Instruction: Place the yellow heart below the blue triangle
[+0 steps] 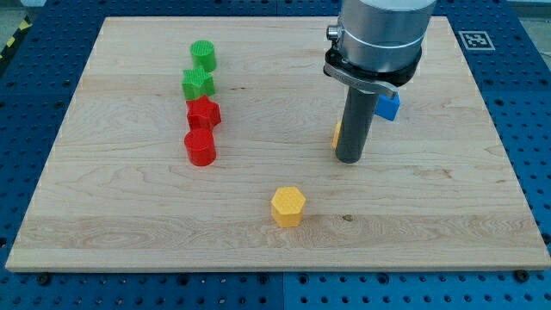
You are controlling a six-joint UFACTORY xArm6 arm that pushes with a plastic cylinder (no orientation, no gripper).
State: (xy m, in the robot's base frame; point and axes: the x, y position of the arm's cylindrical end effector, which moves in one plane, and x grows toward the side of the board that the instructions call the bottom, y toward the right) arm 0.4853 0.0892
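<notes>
Standing on the wooden tabletop [430,215], the dark rod comes down from the grey arm housing at the view's upper right, and my tip [348,160] rests on the wood right of centre. This tool has no jaws at all, so nothing is open, closed or gripped; it is only a straight rod touching the surface.

Only a thin sliver of the yellow heart [337,134] shows, peeking out at the rod's left edge; the rod hides the rest, so the heart sits right against the rod, just above the tip. A corner of the blue triangle [390,106] shows at the rod's upper right, near the heart and mostly covered by the arm. Whether the heart touches the triangle I cannot tell.

A yellow hexagon [287,207] lies alone toward the view's bottom, well apart from the tip. On the view's left runs a near-vertical row: a green cylinder [203,56] at the top, a green block [197,84] of star-like shape just below it, then a red star-like block [203,113] touching that one, and a red cylinder [200,147] lowest.
</notes>
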